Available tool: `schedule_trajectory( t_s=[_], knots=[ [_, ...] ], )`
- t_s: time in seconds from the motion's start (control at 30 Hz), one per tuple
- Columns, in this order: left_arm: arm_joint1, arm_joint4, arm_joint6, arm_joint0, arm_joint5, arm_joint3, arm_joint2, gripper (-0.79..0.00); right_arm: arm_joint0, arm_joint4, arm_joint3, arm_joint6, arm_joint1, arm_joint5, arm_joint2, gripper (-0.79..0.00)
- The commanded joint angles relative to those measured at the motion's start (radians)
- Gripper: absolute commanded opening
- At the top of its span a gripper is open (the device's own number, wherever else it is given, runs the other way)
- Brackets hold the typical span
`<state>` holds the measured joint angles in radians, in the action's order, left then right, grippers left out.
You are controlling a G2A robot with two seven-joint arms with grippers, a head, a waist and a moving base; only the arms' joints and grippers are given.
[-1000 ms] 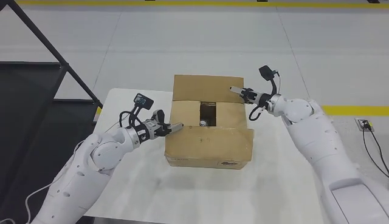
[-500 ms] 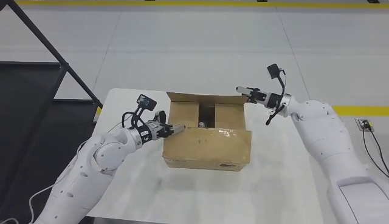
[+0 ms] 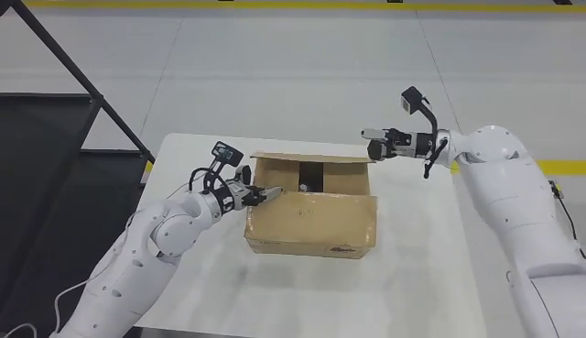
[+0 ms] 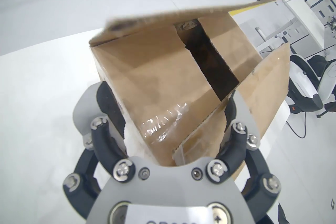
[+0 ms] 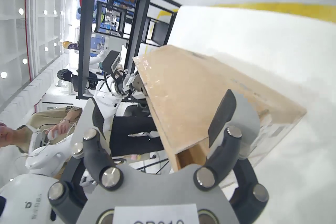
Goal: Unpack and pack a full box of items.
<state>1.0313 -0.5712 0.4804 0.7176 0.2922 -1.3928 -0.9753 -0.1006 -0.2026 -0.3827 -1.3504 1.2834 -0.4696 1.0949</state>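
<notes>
A brown cardboard box [image 3: 311,223] stands in the middle of the white table. Its far flap [image 3: 311,158] is raised almost upright, and my right gripper [image 3: 368,136] is open at that flap's right corner; in the right wrist view the flap [image 5: 197,93] runs between the fingers [image 5: 223,114]. My left gripper [image 3: 265,191] is open at the box's left end. In the left wrist view its fingers [image 4: 236,109] straddle the taped inner flap [image 4: 157,83]. A dark gap [image 4: 210,64] between the inner flaps gives a glimpse of the contents.
The table [image 3: 421,274] has bare room in front of and to the right of the box. A black metal frame [image 3: 73,72] stands off the table's left side. Beyond the far edge lies open floor with a yellow line [image 3: 549,166].
The right gripper has risen and swung back, lifting the far flap from lying flat to nearly upright. The near flap looks the same, and the left gripper has barely moved.
</notes>
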Motion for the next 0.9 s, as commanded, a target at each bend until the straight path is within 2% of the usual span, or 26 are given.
schedule_trajectory(
  t_s=[0.0,0.27,0.43,0.6,0.87],
  knots=[
    [0.003,-0.013,-0.006,0.000,-0.005,0.000,0.004,0.000,0.000,-0.003,-0.008,-0.036,0.002,0.036,-0.008,0.000],
    [0.010,-0.045,-0.029,0.004,0.019,-0.004,-0.001,0.000,-0.027,-0.035,-0.059,-0.076,0.016,0.076,-0.035,0.000],
    [0.005,-0.108,-0.043,0.022,0.032,-0.018,-0.020,0.000,-0.061,-0.050,-0.107,-0.077,0.011,0.077,-0.041,0.000],
    [0.001,-0.095,-0.047,0.046,0.065,-0.021,-0.050,0.000,-0.094,-0.063,-0.155,-0.077,0.003,0.077,-0.039,0.000],
    [0.005,-0.101,-0.028,0.042,0.100,-0.009,-0.055,0.000,-0.160,-0.079,-0.256,-0.007,-0.013,0.099,-0.017,0.000]
  ],
)
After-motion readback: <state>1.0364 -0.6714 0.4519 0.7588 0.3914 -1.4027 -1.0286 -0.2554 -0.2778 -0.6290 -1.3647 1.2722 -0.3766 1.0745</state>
